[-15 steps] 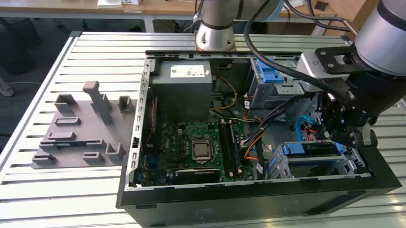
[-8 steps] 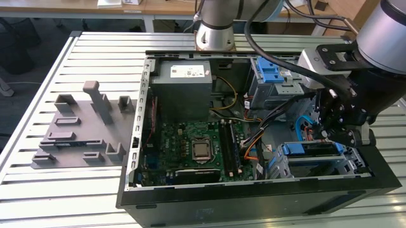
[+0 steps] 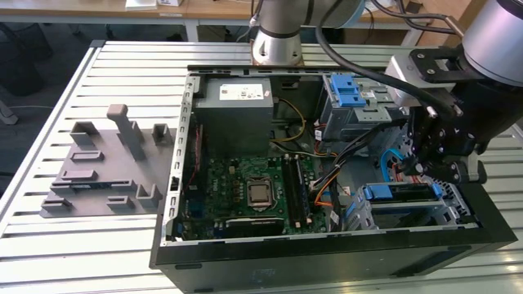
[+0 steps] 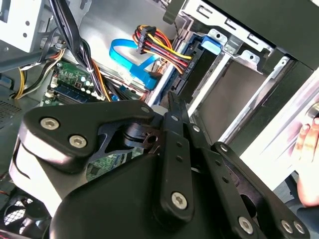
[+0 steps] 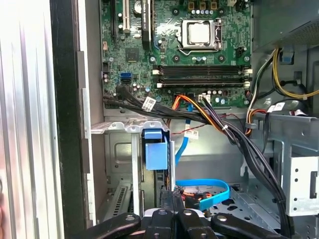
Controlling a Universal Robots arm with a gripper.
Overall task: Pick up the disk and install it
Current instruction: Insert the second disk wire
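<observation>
Firstly, the obscured items. The gripper (image 3: 415,166) hangs over the right-hand side of the open computer case (image 3: 327,263) in the exterior view, and its black linkage covers part of the drive cage beneath it. In both wrist views the same linkage blocks the foreground. The fingers are clenched together, tip to tip (image 5: 172,193), with nothing seen between them; in the second wrist view the narrow black tip (image 4: 173,103) points towards the bay. A person's hand (image 4: 310,144) is cut off at the frame edge outside the case wall.

The disk (image 3: 400,197) sits in the near-right drive cage of the case, apart from the fingers. Its flat silver-grey body is largely hidden by the cage's sheet metal, and the label cannot be made out. A blue plastic rail with a raised tab runs along its exposed edge. The first wrist view shows it edge-on (image 5: 154,152), a blue block over a dark slim side, held between bright steel uprights. In the second wrist view the blue tab (image 4: 212,42) tops the same slot.

Other findings:
- Green motherboard (image 3: 245,190), with a square metallic socket, lies on the case floor.
- Plain grey power supply box (image 3: 237,107) occupies the far-left corner.
- Blue ridged latch (image 3: 347,92) sits on the far-right cage.
- Flat glossy blue cable (image 5: 204,191) loops just beside the fingertips; bundled black, orange and yellow wires cross above it.
- Matt grey fixture plate (image 3: 106,165) with upright blocks lies on the slatted metal table (image 3: 49,122), left of the case.
</observation>
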